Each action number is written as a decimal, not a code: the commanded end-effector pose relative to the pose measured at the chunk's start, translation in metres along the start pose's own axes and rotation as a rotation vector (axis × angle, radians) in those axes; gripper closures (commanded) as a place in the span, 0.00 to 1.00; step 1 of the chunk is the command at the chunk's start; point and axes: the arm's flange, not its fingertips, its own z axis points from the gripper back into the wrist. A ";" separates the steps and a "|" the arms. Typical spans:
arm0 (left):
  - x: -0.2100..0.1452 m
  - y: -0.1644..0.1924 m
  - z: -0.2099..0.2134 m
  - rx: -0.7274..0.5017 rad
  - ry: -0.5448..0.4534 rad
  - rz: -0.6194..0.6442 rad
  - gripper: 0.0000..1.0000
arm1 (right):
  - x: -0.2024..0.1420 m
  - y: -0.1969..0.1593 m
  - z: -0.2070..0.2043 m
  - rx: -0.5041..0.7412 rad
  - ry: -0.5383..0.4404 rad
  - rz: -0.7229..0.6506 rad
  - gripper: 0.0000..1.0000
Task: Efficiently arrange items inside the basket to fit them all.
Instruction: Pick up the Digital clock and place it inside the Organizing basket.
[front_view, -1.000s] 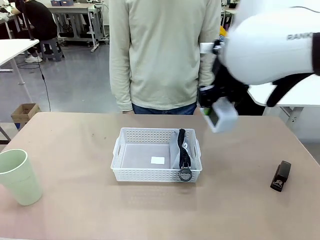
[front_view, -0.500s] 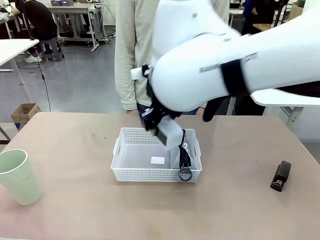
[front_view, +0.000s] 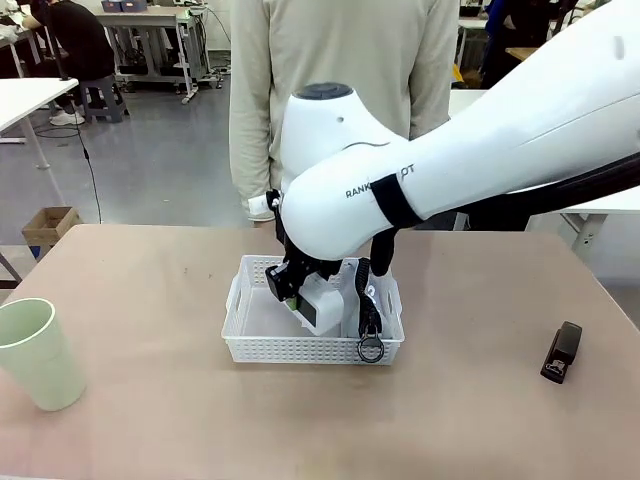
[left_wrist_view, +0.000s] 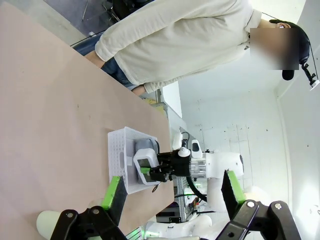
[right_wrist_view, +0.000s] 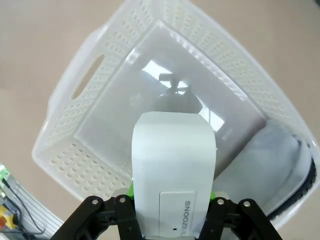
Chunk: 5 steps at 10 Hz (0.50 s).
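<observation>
Right tool (front_view: 297, 298) clamped on white box (front_view: 325, 305), basket (front_view: 250, 340) below, pouch (right_wrist_view: 272, 165) beside; stapler (front_view: 562, 350), cup (front_view: 35, 352) well apart on table (front_view: 150, 420). Left tool (left_wrist_view: 171, 190) spread apart.

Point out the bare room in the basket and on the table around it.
Inside the basket, the floor is bare from its left handle end to the white box held by the right gripper; the right end is crowded by the pouch. On the table, open stretches lie between the cup and the basket, and between basket and stapler.
</observation>
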 end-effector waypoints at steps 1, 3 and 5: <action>0.001 -0.001 -0.001 -0.024 -0.009 -0.018 0.00 | 0.000 -0.002 -0.009 0.022 -0.032 0.052 1.00; 0.001 -0.001 -0.001 -0.024 -0.009 -0.018 0.00 | -0.001 -0.009 -0.028 0.043 0.015 0.038 1.00; 0.001 -0.001 -0.001 -0.024 -0.009 -0.018 0.00 | 0.001 -0.011 -0.036 0.057 0.015 0.032 1.00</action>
